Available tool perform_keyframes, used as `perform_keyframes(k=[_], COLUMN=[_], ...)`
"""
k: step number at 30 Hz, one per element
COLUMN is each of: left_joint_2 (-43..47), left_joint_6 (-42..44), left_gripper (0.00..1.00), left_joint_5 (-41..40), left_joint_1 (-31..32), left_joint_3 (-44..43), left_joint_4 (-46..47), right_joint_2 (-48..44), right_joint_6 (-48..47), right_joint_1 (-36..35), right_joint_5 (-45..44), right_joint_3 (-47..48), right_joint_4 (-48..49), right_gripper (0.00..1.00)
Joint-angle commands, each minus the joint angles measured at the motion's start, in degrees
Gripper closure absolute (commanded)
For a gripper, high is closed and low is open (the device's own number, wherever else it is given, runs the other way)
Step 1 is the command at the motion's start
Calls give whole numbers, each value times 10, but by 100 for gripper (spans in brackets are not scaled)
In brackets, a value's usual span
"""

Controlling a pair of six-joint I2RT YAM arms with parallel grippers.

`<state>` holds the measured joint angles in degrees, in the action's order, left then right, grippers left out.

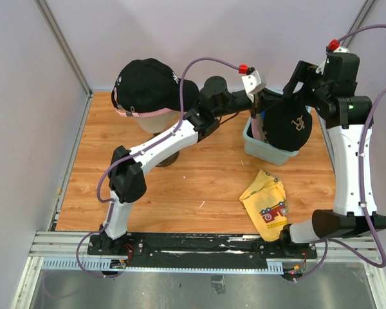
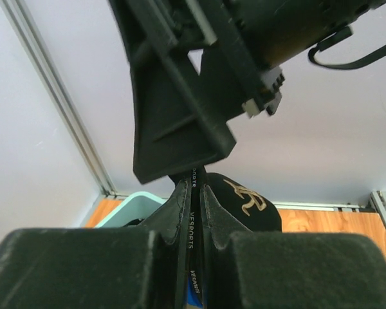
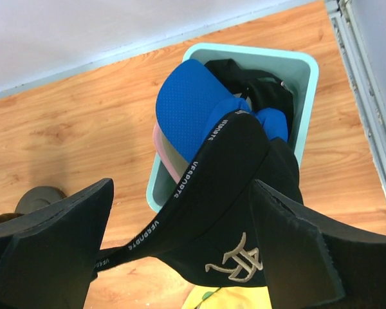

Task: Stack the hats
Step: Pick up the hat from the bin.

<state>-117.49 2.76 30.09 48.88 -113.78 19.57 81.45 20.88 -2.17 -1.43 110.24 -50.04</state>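
Black logo cap [image 3: 231,212] hanging over teal bin [image 3: 307,71], your left pincer [image 2: 192,193] clamping tight on its banded edge. Your right pincer [image 3: 180,187] gaping wide, straddling cap, gripping nothing. You're probably mid-lift; next you're releasing it from left pincer, still over bin.

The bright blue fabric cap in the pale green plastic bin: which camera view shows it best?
The right wrist view: the bright blue fabric cap shows broadly in the pale green plastic bin, partly under the black fabric cap. The left wrist view shows only a blue sliver; in the top view the black cap hides it.
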Motion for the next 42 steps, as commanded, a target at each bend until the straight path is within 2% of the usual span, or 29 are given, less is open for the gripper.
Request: perform_keyframes(k=[1,4,9,15,24,27,32,42], left_joint_2=[40,42,53,71,115,122,137,162], left_joint_6=[69,103,136,121,45,25,-9,-44], left_gripper=[100,100,99,100,98,92,74,67], left_joint_5=[-31,-54,-91,-117,-146,-144,-129,-120], left_joint_1=[23,37,52,57,59,59,59,59], left_joint_3=[5,4,23,56,104,102,108,137], left_joint_4=[8,-7,-9,20,67,62,59,55], right_joint_2=[-11,-24,-47,-65,-111,-125,-154,-199], right_joint_6=[29,50,78,100,132,132,126,110], right_joint_1=[21,40,77,91,98,98,98,101], right_joint_5=[25,63,128,154,163,149,118,54], right_joint_3=[-17,-39,-88,-120,-155,-162,-177,-202], right_joint_4=[-16,-15,-16,-15,6,5,-4,-28], right_gripper=[15,26,54,98,99,99,99,99])
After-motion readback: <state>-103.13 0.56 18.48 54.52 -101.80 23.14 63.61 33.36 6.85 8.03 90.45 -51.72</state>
